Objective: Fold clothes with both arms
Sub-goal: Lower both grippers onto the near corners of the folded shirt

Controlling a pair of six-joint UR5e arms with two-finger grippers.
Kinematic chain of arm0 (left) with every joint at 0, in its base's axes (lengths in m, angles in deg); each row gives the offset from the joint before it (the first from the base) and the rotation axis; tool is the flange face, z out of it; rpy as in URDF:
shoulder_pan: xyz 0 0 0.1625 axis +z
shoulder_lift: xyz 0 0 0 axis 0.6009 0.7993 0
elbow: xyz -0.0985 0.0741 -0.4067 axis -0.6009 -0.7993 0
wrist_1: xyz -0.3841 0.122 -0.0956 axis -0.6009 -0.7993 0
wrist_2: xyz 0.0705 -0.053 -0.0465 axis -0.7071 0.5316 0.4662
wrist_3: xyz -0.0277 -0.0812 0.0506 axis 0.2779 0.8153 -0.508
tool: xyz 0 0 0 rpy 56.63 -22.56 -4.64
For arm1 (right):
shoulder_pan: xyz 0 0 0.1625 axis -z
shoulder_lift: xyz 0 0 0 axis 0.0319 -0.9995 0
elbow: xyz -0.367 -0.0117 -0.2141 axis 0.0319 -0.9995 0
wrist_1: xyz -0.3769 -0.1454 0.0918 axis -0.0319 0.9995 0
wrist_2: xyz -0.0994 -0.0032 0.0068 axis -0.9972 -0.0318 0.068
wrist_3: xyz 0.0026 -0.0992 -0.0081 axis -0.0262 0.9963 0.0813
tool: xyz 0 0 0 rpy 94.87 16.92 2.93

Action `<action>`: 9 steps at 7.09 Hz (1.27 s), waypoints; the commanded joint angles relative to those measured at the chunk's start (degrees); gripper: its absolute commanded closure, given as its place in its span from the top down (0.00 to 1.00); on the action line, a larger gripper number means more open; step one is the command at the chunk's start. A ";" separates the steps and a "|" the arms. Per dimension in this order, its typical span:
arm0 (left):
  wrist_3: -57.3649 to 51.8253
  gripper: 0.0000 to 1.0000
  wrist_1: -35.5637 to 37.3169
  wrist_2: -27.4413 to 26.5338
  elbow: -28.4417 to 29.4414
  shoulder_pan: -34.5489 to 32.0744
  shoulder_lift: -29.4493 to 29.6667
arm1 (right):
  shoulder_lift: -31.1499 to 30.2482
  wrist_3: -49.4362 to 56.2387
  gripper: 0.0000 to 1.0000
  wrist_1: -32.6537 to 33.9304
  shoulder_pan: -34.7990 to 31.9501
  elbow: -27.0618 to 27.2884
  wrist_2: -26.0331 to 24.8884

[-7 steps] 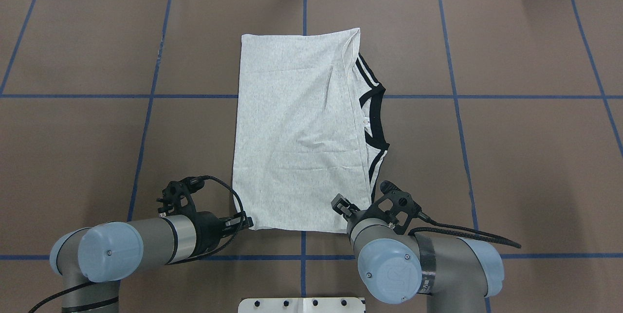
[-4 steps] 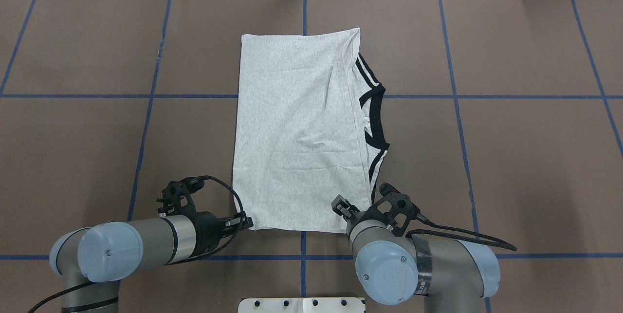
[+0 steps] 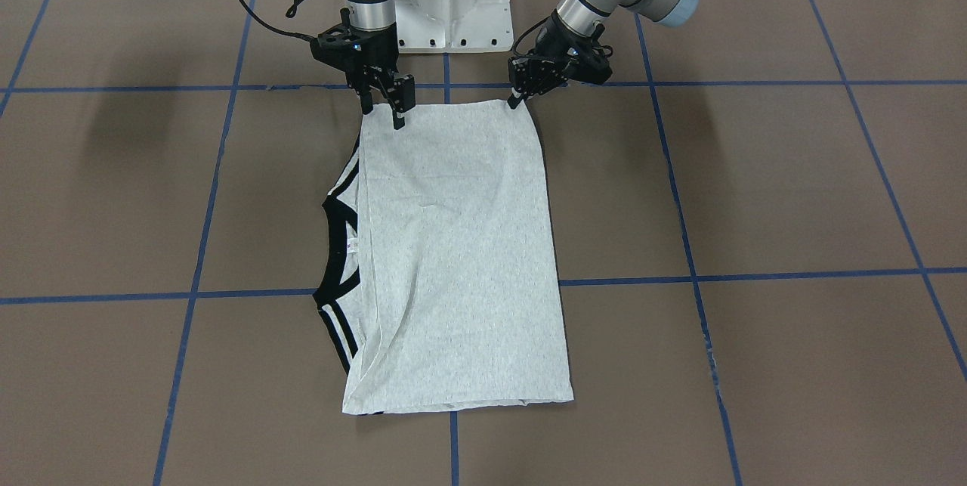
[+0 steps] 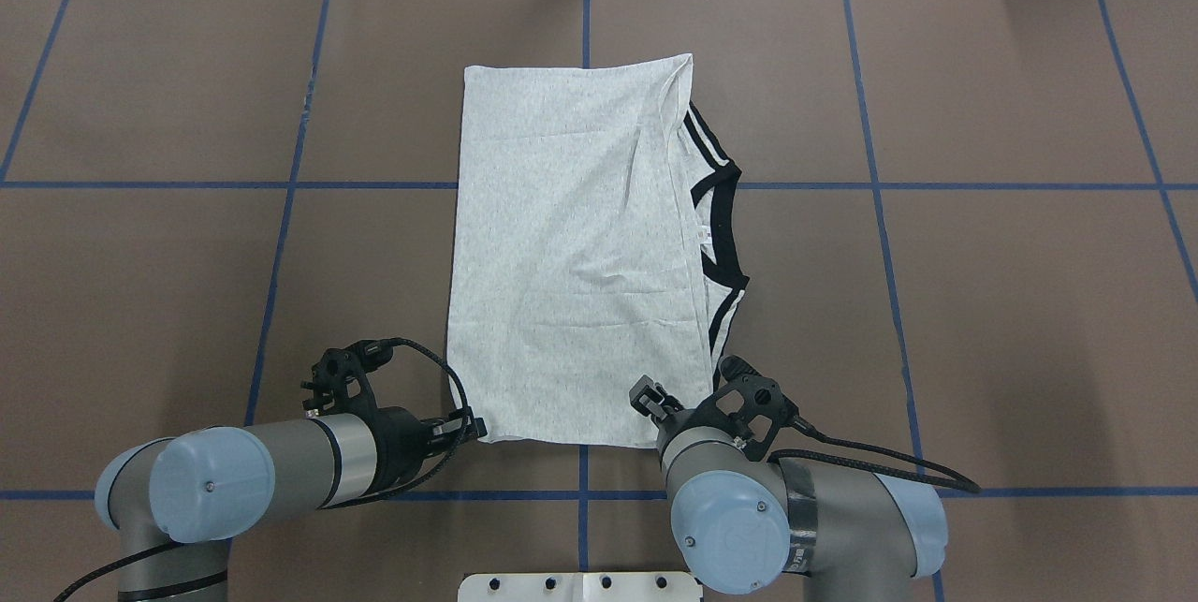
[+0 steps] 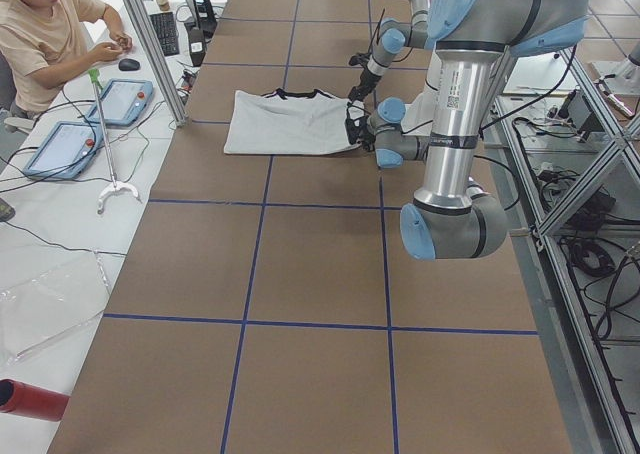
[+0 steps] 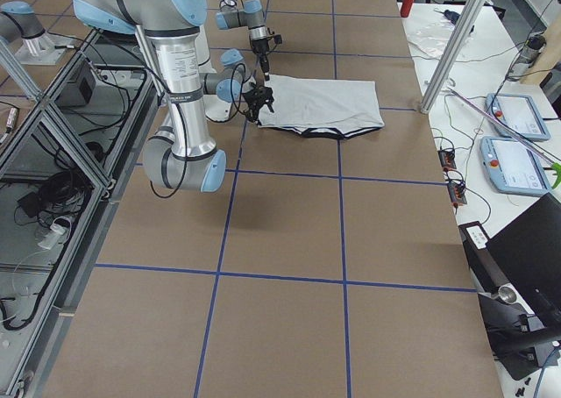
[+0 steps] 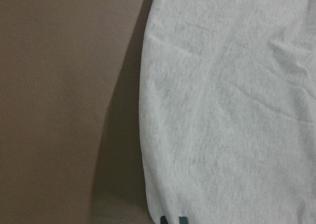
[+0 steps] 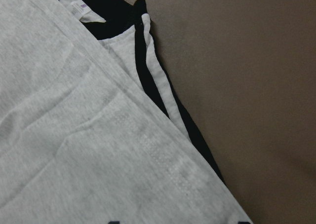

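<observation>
The grey T-shirt (image 4: 571, 256) lies folded into a long rectangle on the brown table, plain side up, so its print is hidden. Its black collar (image 4: 723, 232) and striped cuffs (image 4: 700, 139) stick out along the right edge. My left gripper (image 4: 475, 429) lies low at the shirt's near left corner; in the left wrist view its tips sit close together on the hem (image 7: 173, 215). My right gripper (image 3: 384, 112) stands open at the near right corner, one finger on either side of the cloth edge (image 8: 163, 174).
The white pedestal base (image 4: 580, 586) stands just in front of the shirt's near edge. Blue tape lines (image 4: 290, 185) cross the brown table. A person (image 5: 50, 34) sits at a side desk with teach pendants (image 5: 120, 99). A red cylinder (image 5: 30, 399) lies off the table.
My right arm has shifted slightly to the left, carrying its gripper a little along the shirt's near edge. The left arm and the shirt have stayed still.
</observation>
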 commanded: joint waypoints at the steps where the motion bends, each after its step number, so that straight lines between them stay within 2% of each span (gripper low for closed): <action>1: 0.00 0.00 -0.07 0.00 -0.02 -0.03 0.00 | 1.28 -2.74 0.64 0.03 0.01 -1.30 -0.71; 3: 0.00 0.00 -0.07 0.00 -0.02 -0.03 0.00 | 1.37 -5.20 0.00 -0.06 -0.07 -1.12 -0.89; 6: -0.17 0.00 0.02 0.52 -1.32 -0.12 0.26 | 1.02 -4.69 0.00 0.55 -0.51 1.32 -2.11; 7: -0.70 0.00 0.11 2.27 -6.03 -0.64 -0.69 | 0.41 -4.60 0.00 0.91 -1.12 5.78 -2.21; 8: -0.70 0.00 3.85 4.55 -13.13 -0.91 -2.44 | -0.73 -4.60 0.00 5.87 -0.87 12.26 -2.47; 9: -0.70 0.00 13.28 6.92 -21.90 -0.91 -2.46 | -0.22 -4.60 0.00 15.23 0.88 20.24 -2.47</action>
